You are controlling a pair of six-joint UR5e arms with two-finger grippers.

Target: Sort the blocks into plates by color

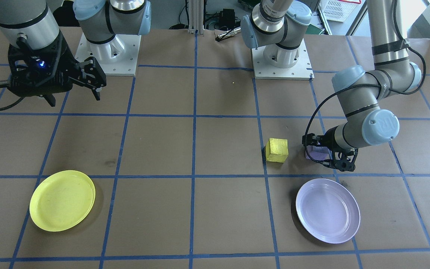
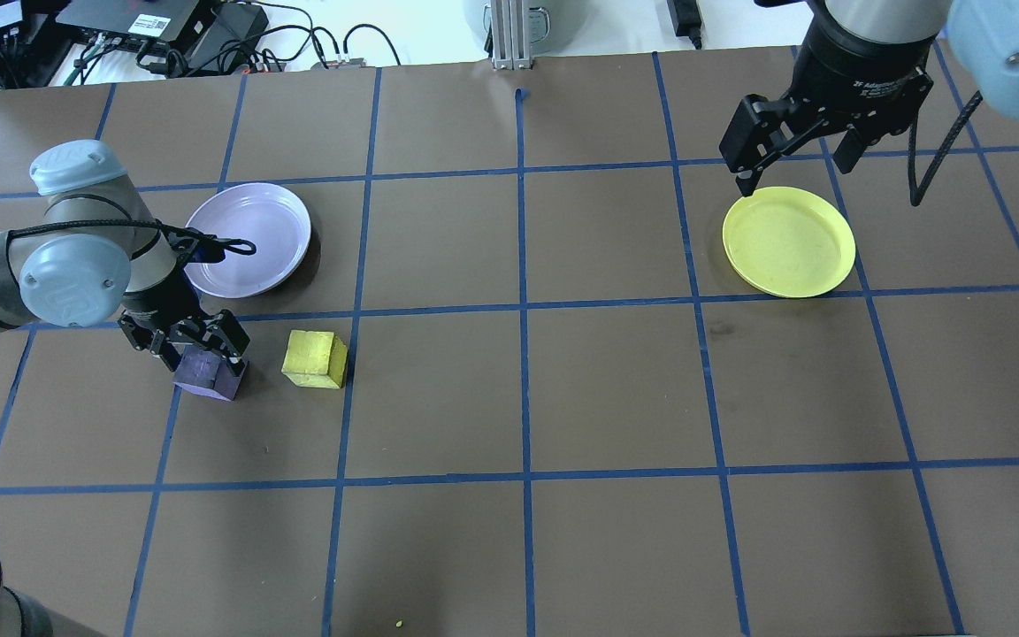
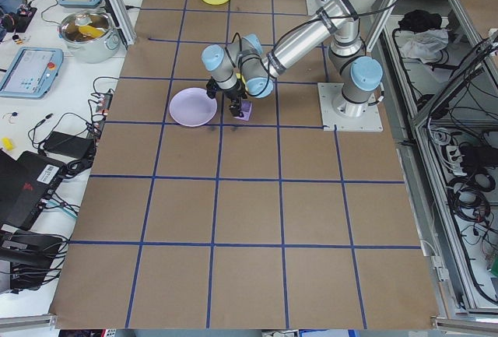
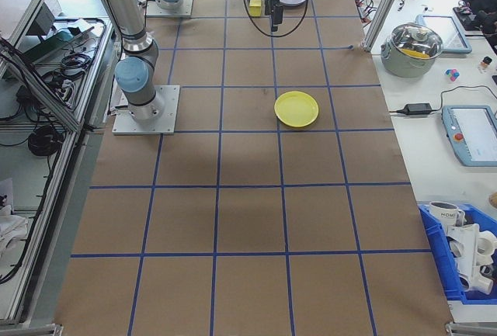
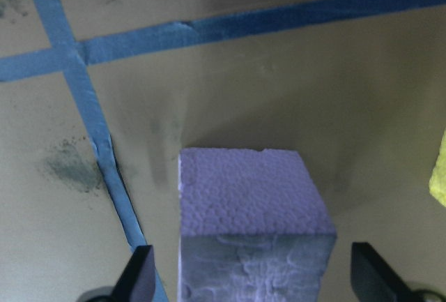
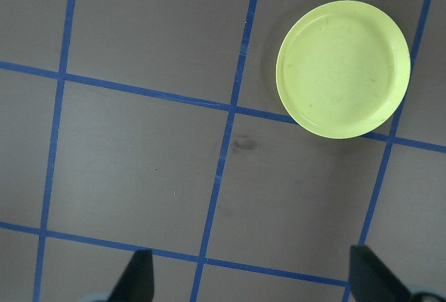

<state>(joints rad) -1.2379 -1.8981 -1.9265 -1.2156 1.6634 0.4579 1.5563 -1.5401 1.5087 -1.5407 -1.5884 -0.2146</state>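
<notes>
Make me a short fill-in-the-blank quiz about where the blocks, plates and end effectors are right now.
1. The left end effector has its fingers open on either side of the ____ block.
2. The yellow block sits on the ____, not on a plate.
3. The plate nearest both blocks is the ____ plate.
4. The right end effector hangs open near the ____ plate.

Missing words: purple; table; lavender; yellow

1. My bench (image 2: 563,380) is brown, crossed by a grid of blue tape lines (image 2: 523,310).
2. On it lie a yellow plate (image 2: 788,241) and a lavender plate (image 2: 253,237), well apart.
3. A yellow block (image 2: 315,359) and a purple block (image 2: 207,372) sit near the lavender plate.
</notes>
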